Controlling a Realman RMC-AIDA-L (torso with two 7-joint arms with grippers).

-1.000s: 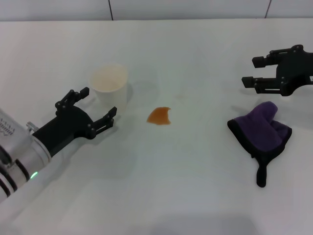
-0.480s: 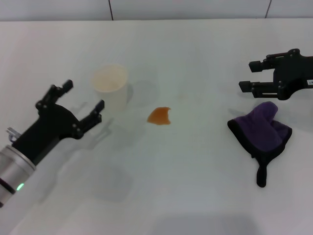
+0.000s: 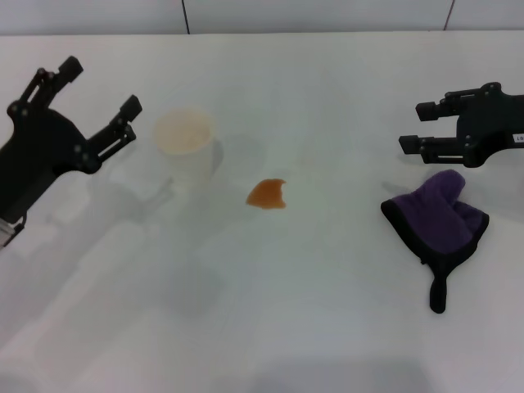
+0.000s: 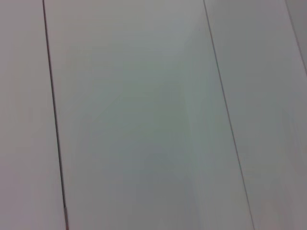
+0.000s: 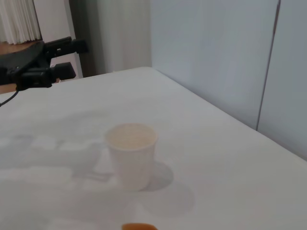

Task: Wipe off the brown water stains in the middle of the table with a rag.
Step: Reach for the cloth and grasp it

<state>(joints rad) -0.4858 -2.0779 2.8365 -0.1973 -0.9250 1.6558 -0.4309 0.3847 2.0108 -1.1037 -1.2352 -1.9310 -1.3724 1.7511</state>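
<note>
The brown water stain is a small orange-brown patch on the white table, near the middle; its edge shows in the right wrist view. The dark purple rag lies bunched at the right, its black loop tab toward the front. My right gripper is open and empty, hovering just behind the rag. My left gripper is open and empty, raised at the far left, beside the cup; it also shows far off in the right wrist view.
A white translucent cup stands upright left of the stain, also in the right wrist view. A panelled wall runs behind the table.
My left arm has lifted and swung back to the left, away from the cup. My right gripper has shifted slightly left and stays behind the rag.
</note>
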